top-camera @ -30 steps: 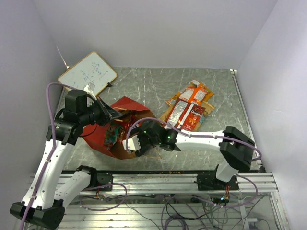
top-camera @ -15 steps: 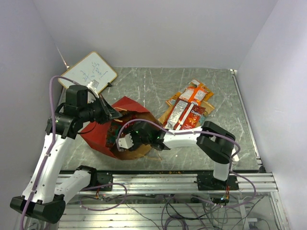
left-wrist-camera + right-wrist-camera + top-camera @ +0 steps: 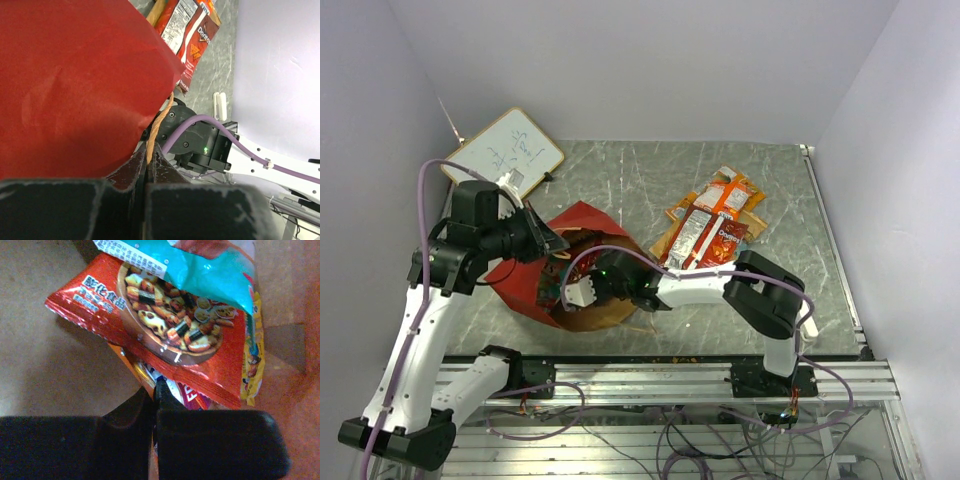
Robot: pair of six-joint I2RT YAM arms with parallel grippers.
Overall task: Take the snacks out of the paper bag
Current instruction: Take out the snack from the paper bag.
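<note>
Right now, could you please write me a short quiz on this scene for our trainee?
1. True or false: the left fingers pinch the tan handle of the paper bag.
2. Where are the right fingers? A inside the paper bag; B at the whiteboard; C on the bare table.
3. Fill in the colour: in the right wrist view, a ___ packet lies over the red packet.
Key: 1 true; 2 A; 3 teal packet.

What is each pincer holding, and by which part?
Left pincer pinches the tan handle of the bag. Right pincer, inside it, is closed against the packets; a grip can't be confirmed.
</note>
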